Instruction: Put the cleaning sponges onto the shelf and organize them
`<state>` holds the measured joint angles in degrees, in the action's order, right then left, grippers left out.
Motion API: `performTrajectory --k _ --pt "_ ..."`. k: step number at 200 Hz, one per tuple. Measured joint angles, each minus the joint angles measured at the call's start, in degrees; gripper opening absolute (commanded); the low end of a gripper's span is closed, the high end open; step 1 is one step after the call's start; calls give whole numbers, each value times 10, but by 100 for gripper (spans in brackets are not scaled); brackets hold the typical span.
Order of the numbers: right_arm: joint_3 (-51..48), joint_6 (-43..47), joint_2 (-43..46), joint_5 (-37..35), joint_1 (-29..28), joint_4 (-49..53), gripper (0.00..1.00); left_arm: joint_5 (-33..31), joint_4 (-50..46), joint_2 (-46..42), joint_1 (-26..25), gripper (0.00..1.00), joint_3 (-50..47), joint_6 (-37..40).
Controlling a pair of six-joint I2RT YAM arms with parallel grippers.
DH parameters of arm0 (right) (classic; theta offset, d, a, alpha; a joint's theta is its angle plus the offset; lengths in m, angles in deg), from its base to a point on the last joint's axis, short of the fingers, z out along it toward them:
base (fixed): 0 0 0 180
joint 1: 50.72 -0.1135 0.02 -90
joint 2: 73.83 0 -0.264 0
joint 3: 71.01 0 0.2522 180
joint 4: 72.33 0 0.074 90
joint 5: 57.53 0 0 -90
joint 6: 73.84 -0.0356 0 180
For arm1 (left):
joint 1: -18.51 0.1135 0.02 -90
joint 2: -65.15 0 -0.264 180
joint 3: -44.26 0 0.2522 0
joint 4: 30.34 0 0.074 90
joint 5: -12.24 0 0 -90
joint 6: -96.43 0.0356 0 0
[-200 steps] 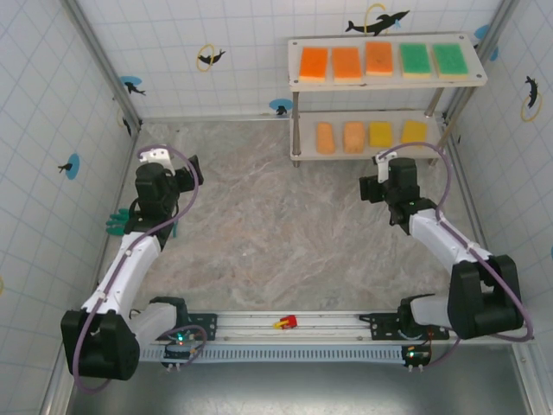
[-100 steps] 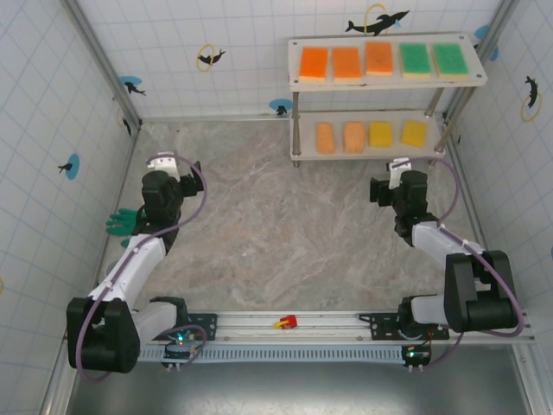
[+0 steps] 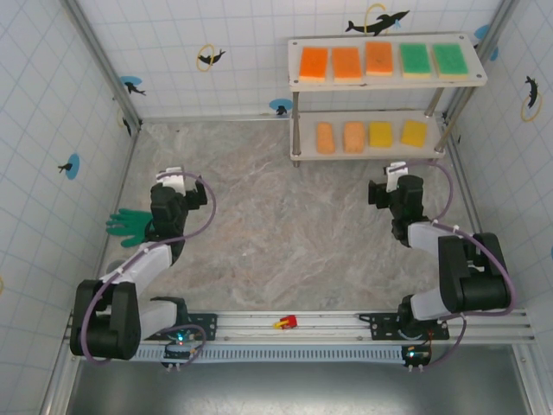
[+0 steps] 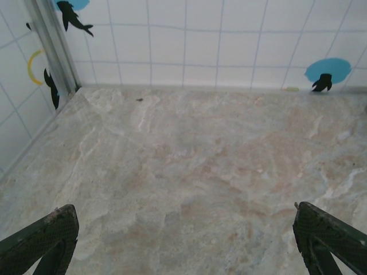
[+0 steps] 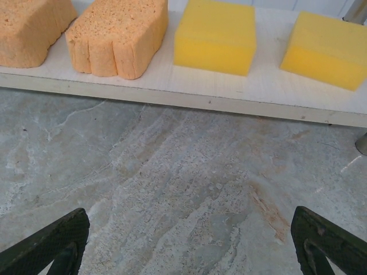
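The shelf [image 3: 474, 79] stands at the far right. Its top board carries three orange sponges [image 3: 346, 62] and two green sponges [image 3: 432, 59]. On the lower board [image 5: 172, 94] lie two pale orange sponges [image 5: 117, 34] and two yellow sponges [image 5: 217, 35], side by side in a row. My right gripper [image 5: 189, 213] is open and empty over the bare tabletop, a little in front of that lower board. In the top view the right gripper [image 3: 393, 184] sits near the shelf's right leg. My left gripper [image 4: 183, 209] is open over bare table on the left side [image 3: 179, 188].
A green rubber glove [image 3: 130, 225] lies by the left wall beside the left arm. A tiny red object [image 3: 286, 322] rests on the rail at the near edge. Tiled walls enclose the table. A shelf leg [image 5: 361, 143] stands at the right of the right wrist view.
Both arms have come down lower over the table. The left gripper moved nearer and slightly right, the right gripper drew back a little from the shelf. Both stay open; the sponges have not moved.
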<state>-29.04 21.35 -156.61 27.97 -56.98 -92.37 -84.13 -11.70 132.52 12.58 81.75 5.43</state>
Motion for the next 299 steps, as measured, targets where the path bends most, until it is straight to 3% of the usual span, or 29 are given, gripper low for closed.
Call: performTrajectory --k 35,75,162,194,299 --pt "-94 -17 37 -2 23 -100 100 -5 95 80 1 97 -20 32" --pt "-118 -52 -14 -2 56 -217 98 -5 176 124 1 97 -49 56" --pt "-118 -73 -18 2 63 -242 97 14 243 146 13 97 -61 70" --pt "-118 -80 -18 -2 64 -242 97 8 318 185 33 97 -87 52" --pt "-118 -82 -18 -3 67 -242 97 1 338 193 38 98 -99 38"
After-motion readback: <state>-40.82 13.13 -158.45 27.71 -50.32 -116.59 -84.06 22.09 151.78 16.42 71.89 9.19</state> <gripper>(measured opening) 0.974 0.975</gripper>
